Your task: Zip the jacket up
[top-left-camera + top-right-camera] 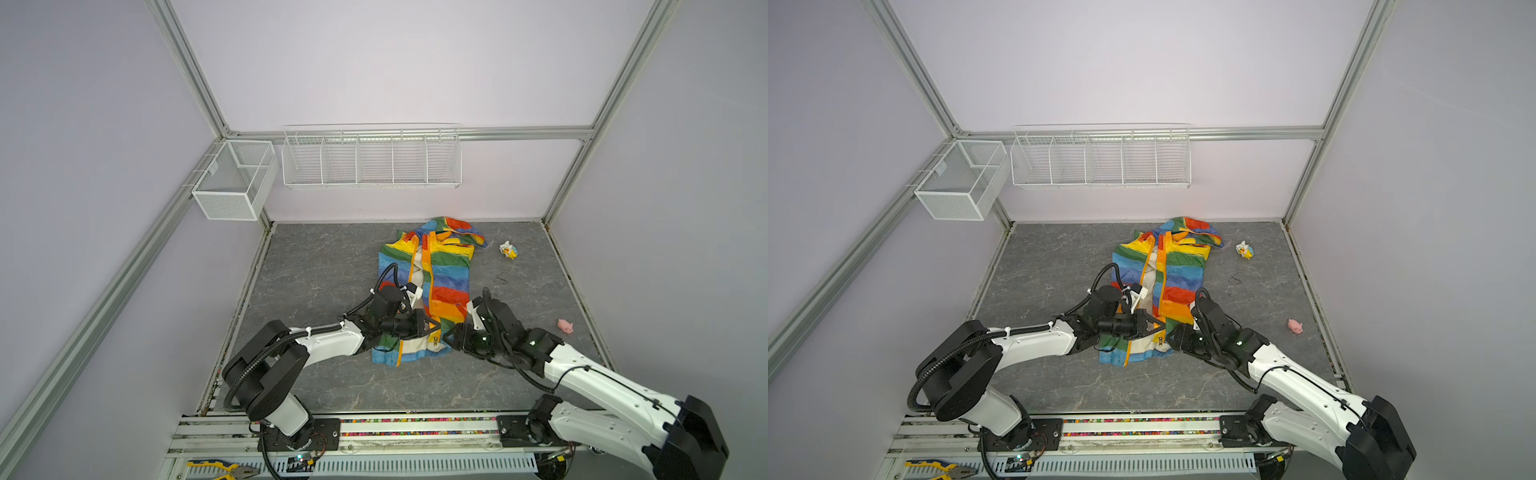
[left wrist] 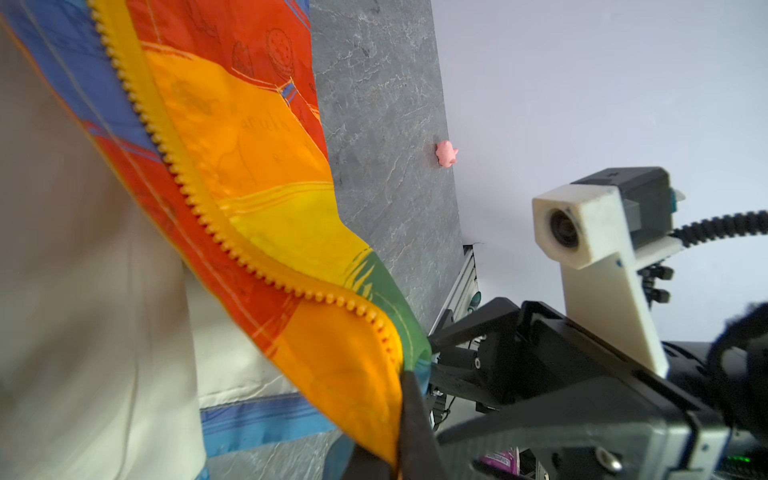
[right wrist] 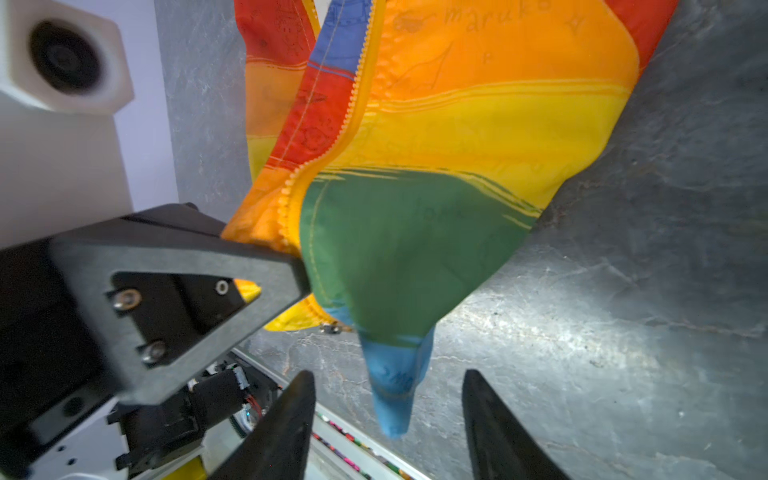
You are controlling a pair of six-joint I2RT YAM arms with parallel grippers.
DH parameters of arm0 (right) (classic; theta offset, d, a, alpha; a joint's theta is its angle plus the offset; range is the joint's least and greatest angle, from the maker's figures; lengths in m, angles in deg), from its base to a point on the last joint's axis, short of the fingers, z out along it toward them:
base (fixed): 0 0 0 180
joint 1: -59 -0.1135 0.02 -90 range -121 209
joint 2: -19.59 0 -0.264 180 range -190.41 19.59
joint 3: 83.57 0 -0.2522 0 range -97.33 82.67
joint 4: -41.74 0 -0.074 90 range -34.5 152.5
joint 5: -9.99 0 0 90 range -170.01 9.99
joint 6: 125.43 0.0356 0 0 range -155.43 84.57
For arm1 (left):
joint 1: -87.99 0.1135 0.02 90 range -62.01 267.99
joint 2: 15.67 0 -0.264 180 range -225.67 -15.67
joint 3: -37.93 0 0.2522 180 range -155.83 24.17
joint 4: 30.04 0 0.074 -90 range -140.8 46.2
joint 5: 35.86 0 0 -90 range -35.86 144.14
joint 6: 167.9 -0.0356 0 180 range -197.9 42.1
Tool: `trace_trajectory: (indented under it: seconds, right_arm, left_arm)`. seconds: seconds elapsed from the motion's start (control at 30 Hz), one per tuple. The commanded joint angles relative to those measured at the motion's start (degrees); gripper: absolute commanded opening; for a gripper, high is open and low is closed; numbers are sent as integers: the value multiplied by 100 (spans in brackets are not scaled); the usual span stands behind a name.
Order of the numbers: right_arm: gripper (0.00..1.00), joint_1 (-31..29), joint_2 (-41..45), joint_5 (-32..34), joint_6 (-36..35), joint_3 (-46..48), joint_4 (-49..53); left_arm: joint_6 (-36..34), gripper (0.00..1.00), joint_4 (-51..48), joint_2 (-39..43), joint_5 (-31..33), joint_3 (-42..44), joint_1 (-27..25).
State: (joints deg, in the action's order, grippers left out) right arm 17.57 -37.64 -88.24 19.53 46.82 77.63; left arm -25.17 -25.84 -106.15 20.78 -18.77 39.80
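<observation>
Left tool (image 1: pixel 436 326) clamped the rainbow-striped thin-fabric jacket (image 1: pixel 446 270) beside its zipper (image 2: pixel 208 212); right tool (image 3: pixel 388 374) gaped nearby, so a tug could free the slick cloth.

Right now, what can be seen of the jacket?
The jacket is thin fabric in red, orange, yellow, green and blue stripes with cream lining, lying on the grey table, hood toward the back wall, orange zipper undone. The left gripper is shut on one front edge near the hem, lifting it; its blue corner hangs inside the open right gripper.
</observation>
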Motion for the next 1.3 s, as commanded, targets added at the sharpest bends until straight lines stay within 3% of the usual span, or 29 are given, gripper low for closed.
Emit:
trace_trajectory:
  seconds: [0.0,0.63,1.27]
  right_arm:
    - [66,-47,49,64,-29,-204,172]
    - [68,-129,-927,-190,84,-204,-680]
    - [62,-139,-1071,-144,181,118,-975]
  left_arm:
    - [-151,0,-231,162,67,-181,-23]
    - [-122,0,-310,353,89,-210,-24]
    - [-152,0,-446,490,146,-254,-16]
